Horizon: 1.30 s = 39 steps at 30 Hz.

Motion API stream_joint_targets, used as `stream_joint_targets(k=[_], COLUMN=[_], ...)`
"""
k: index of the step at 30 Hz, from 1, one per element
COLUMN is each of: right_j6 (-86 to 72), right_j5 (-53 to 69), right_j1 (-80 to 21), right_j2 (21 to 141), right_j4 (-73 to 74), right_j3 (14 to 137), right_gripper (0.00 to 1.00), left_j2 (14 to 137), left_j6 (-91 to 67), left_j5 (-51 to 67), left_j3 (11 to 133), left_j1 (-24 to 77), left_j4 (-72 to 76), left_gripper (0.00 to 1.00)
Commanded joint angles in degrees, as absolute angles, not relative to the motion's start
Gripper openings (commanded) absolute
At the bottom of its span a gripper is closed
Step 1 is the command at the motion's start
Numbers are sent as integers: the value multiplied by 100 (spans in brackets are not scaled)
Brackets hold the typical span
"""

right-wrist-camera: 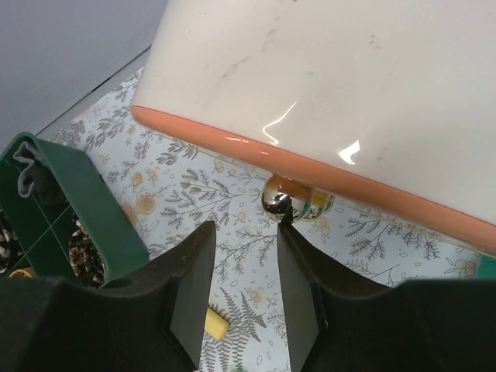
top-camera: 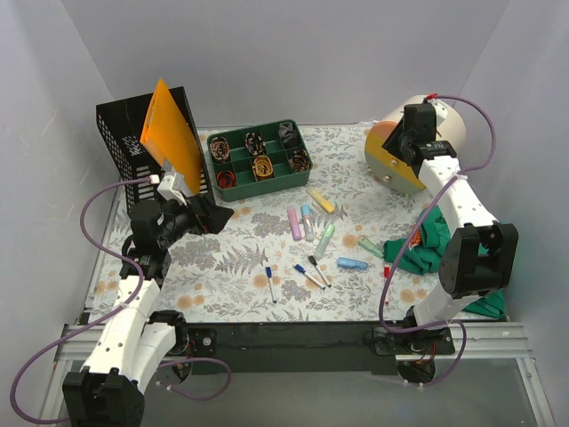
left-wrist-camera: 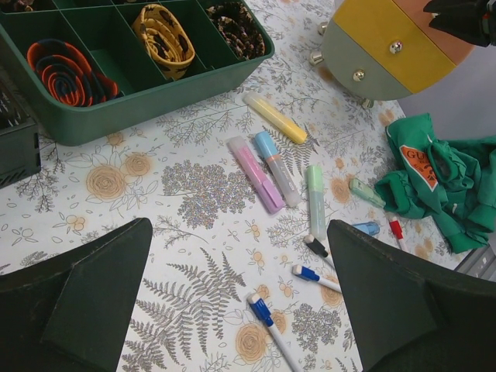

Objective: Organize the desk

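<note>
The desk (top-camera: 233,260) is a big flat table top. It has a pale cover with grey-green ferns and orange flowers, and a black bar runs along its near edge. It lies under both arms.

The left gripper (left-wrist-camera: 239,229) hangs over the left side of the desk, close to a black mesh basket (top-camera: 120,133) with an orange folder (top-camera: 169,129) in it. Its two dark fingers (left-wrist-camera: 93,294) are spread wide and nothing is between them. The flowery desk shows in the gap below them.

The right gripper (right-wrist-camera: 244,232) is at the far right corner, close up to a round white cabinet (top-camera: 444,124) with coloured drawer fronts. Its fingers (right-wrist-camera: 190,287) have only a thin gap and nothing is in it. A shiny silver knob (right-wrist-camera: 277,203) sits just past one fingertip. The desk lies below and beyond these fingers.

Coloured pens lie loose in the middle of the desk, like a purple marker (top-camera: 294,222). A green tray (top-camera: 258,184) with little boxes sits at the back. A crumpled green cloth (top-camera: 431,245) lies on the right side, beside the right arm.
</note>
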State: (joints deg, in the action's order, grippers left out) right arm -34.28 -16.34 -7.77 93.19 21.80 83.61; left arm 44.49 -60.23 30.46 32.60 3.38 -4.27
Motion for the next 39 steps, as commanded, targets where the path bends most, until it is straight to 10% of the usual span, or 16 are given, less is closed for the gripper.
stream_joint_targets(k=[1, 23, 39], right_j6=[-3524, -3885, -4087], right_j5=[-2021, -2364, -2128], right_j1=[-677, -589, -527], right_j2=[9360, 9369, 9396], right_j4=[2101, 1758, 1688], right_j3=[8666, 8551, 8412], right_gripper=[46, 55, 31], left_j2=[4438, 4465, 4491], left_j6=[-5941, -5915, -5906], left_j5=[3014, 2936, 2909], left_j3=[3269, 3296, 3296], left_j1=[316, 316, 316], left_j4=[-439, -492, -510], left_gripper=[98, 98, 98])
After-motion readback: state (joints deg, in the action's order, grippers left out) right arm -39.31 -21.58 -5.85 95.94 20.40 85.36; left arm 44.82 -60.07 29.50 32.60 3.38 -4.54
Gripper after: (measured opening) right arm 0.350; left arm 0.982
